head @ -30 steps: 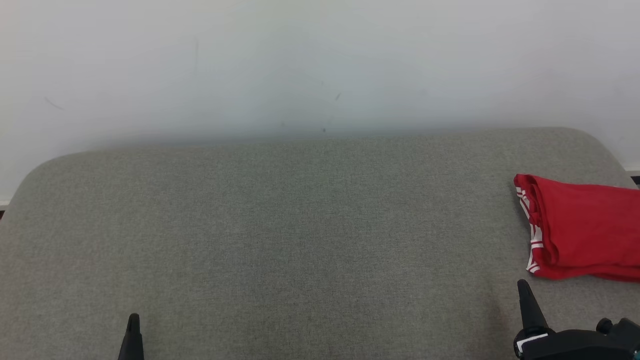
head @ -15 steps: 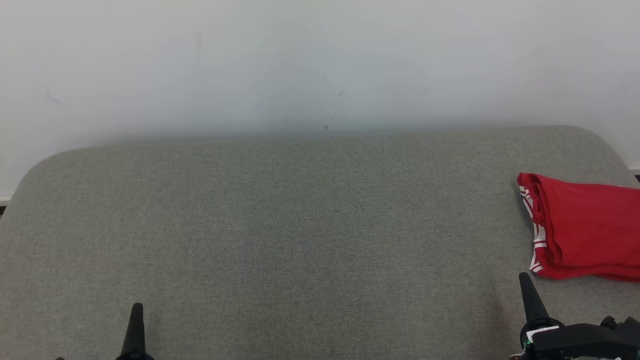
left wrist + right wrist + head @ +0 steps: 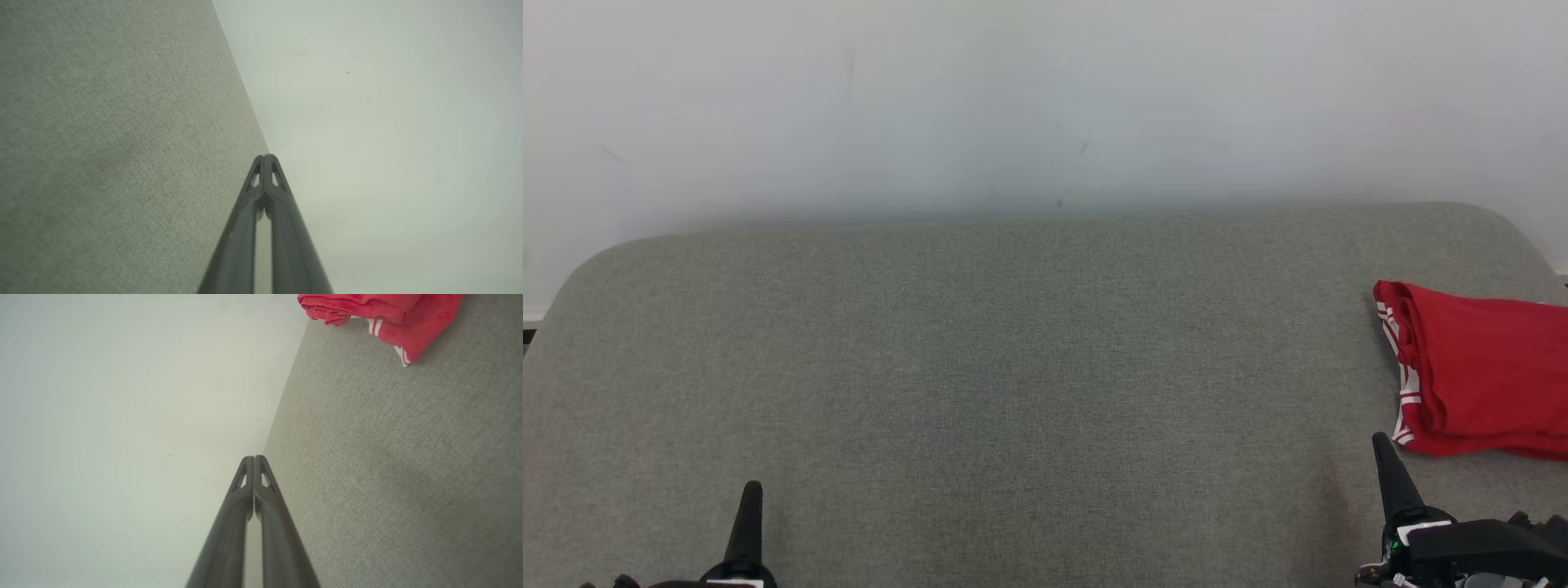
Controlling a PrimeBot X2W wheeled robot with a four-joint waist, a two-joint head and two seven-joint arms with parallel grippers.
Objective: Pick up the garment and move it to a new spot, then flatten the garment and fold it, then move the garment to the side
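left jaws: fingers pressed flat together, nothing between them.
left gripper [image 3: 753, 490]: near-left edge of the head view, tips pointing up over bare fabric.
right jaws: closed tip to tip, empty.
right gripper [image 3: 1380, 443]: near right, close to the garment's near corner, not touching it.
red garment [image 3: 1486, 367]: white stripe trim, folded into a flat bundle, lying at the pad's far right; cut off by the frame edge.
grey fabric pad [image 3: 1013, 351]: woven texture, flat, rounded far corners.
wall [image 3: 1013, 98]: pale, right behind the pad's far edge, a few faint scuffs.
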